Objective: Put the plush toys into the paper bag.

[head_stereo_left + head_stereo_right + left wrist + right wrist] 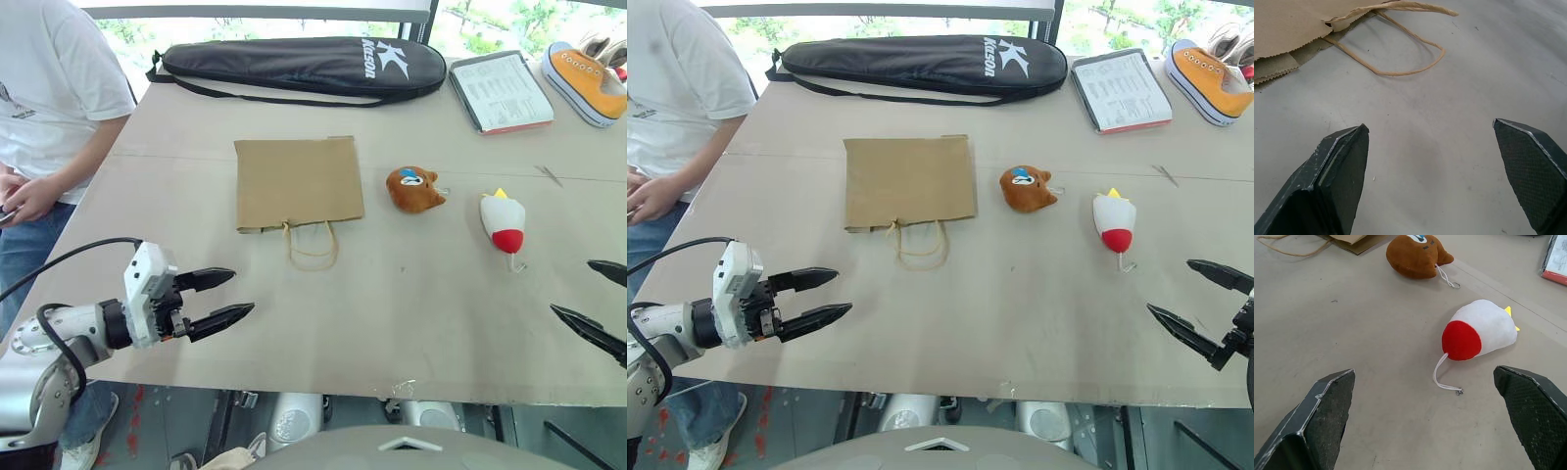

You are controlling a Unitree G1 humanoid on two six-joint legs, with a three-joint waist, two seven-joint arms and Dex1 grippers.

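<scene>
while both toys lie loose on the worktop [411, 323] and the flat paper bag [298, 182] waits with nothing in it, the job has not begun. in the left eye view the bag sits left of centre, its mouth and twisted handles [313, 245] turned to 6 o'clock, toward the robot. the brown animal-head toy [413, 188] lies just off the bag's 3 o'clock side, and the white toy with the red end [503, 223] lies further out at 3 o'clock from that.

the right gripper [1200, 308] has its fingers spread wide and bare, and the white toy lies at about 11 o'clock from it, the nearer of the two. the toy's long axis runs roughly 12 to 6, red end and cord loop toward the robot, yellow tip away. the left gripper [217, 297] also stands released, holding nothing, with the bag's handles at about 1 o'clock from it.

judging by this, the right arm is better placed to take the white toy, closing across its narrow width.
</scene>
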